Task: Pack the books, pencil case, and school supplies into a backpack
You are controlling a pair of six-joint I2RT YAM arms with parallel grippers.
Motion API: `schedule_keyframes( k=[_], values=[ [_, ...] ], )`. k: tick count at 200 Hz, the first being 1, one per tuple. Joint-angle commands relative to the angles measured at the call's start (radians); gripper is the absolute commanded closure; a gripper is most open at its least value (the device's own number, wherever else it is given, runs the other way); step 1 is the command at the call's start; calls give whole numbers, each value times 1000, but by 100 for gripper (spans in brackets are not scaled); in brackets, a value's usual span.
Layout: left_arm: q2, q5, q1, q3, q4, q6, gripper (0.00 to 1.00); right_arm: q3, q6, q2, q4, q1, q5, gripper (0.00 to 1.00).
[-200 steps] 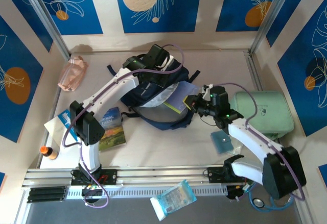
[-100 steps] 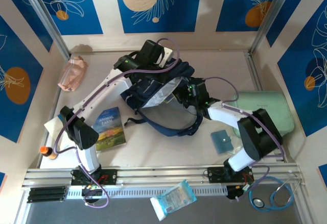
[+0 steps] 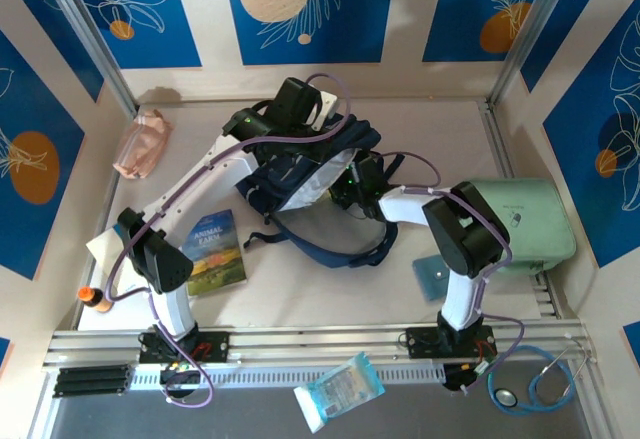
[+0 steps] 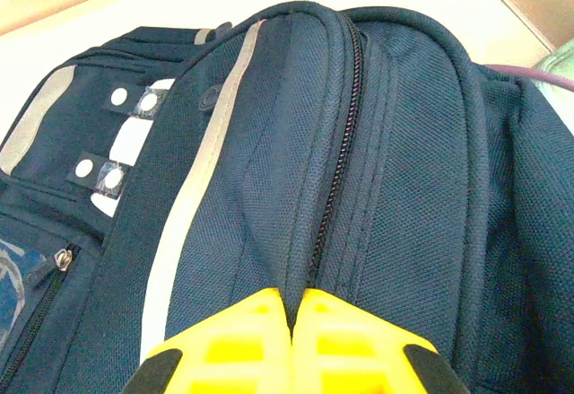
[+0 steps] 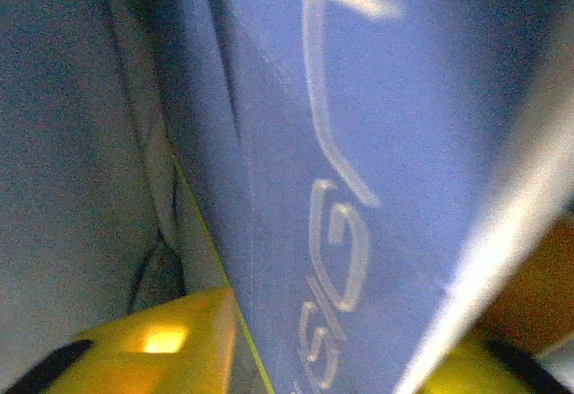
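Backpack (image 3: 275,181) sags on the worktop (image 3: 330,289), soft and floppy, we judge. From the left wrist, our left claw (image 4: 291,322) is clenched on a fabric fold beside the zip, a sound hold. From the right wrist, the right claw (image 5: 323,349) stands parted around the lavender notebook (image 5: 296,143) inside: thin, light, slick, best pinched edgewise.
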State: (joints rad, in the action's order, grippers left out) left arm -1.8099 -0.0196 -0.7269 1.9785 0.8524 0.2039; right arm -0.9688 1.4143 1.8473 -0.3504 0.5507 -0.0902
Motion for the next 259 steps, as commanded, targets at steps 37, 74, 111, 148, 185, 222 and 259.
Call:
schedule_keyframes(
  k=[37, 74, 111, 148, 185, 222, 259],
  values=[
    [49, -26, 0, 9, -118, 11, 100, 99, 25, -150, -21, -23, 77, 38],
    [21, -37, 4, -11, -134, 10, 100, 183, -15, -294, 53, -60, 131, 31],
    [18, -51, 11, -137, -233, -21, 100, 302, -41, -454, 156, -133, 161, 31],
    [-24, 15, 12, -205, -345, -46, 100, 286, -172, -667, 536, -211, -27, 32],
    [-113, 24, 14, -196, -354, -32, 100, 239, -277, -780, 738, -299, -143, 32],
    [-122, 44, 15, -235, -336, 48, 58, 140, -414, -781, 810, -309, -129, 29],
    [24, -28, 65, -424, -361, 216, 15, 42, -552, -704, 824, -196, -156, 23]
  ],
)
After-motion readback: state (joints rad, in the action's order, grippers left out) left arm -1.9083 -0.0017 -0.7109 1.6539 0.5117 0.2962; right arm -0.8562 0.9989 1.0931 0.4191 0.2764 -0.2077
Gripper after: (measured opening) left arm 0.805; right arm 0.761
